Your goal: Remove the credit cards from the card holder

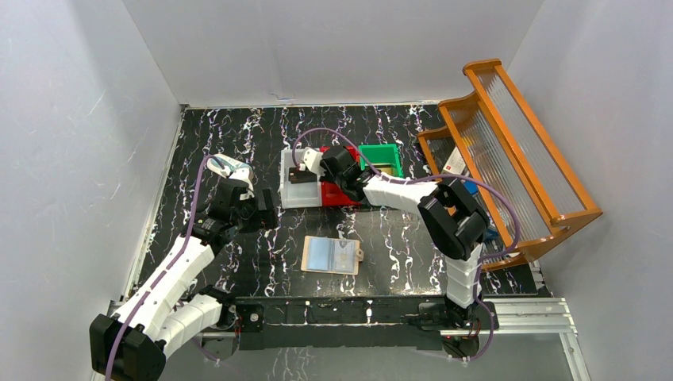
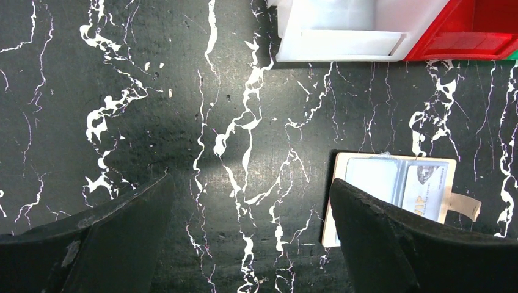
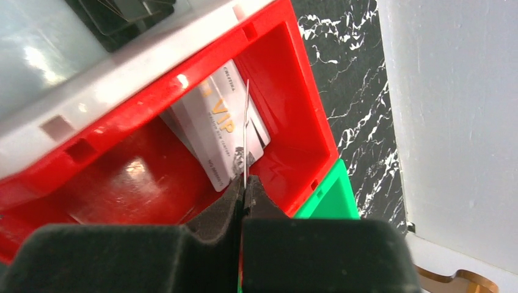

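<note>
A credit card [image 3: 246,131] is clenched edge-on in the right jaws over the red bin [image 3: 302,104], probably for release onto the silvery card [image 3: 211,131] lying inside. On the bin's near side, the card holder [image 1: 331,255] is spread open on the tabletop [image 2: 122,91]; the left jaws are held released, idle.

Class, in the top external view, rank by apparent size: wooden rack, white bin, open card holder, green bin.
1. wooden rack
2. white bin and card holder: they look about alike, so not ranked
3. green bin
</note>
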Controlling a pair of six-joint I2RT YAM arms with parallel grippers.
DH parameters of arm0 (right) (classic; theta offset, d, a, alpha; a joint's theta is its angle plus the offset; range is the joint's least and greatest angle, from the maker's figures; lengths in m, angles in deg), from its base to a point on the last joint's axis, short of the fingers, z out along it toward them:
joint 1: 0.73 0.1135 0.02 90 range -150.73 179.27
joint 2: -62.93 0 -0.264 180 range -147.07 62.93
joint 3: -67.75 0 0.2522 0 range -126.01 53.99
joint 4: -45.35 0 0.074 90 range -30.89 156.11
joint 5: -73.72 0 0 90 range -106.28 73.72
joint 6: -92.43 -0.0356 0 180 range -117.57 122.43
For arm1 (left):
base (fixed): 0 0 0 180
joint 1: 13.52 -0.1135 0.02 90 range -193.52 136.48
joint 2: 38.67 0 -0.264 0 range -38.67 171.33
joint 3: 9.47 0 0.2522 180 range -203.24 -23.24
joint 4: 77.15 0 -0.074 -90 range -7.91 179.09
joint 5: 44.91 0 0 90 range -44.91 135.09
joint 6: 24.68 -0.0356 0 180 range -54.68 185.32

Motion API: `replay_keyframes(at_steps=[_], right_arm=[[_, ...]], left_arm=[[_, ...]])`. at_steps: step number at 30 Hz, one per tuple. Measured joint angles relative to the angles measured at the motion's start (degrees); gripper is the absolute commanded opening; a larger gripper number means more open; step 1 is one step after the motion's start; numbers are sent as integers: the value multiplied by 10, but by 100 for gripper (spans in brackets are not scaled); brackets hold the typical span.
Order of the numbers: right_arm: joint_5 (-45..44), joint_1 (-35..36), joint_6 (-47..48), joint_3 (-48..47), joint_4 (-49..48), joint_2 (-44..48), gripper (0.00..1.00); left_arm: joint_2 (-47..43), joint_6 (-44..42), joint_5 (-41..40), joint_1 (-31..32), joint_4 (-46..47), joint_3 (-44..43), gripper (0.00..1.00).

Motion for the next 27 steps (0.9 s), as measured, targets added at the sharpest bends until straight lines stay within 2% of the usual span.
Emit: replay_keyframes(at_steps=[18, 27], right_arm=[[24, -27, 87, -42, 1, -59, 4], [24, -28, 116, -51, -1, -83, 17]], left_arm=[[0, -10, 18, 0, 2, 0, 98], [0, -14, 18, 0, 2, 0, 98]])
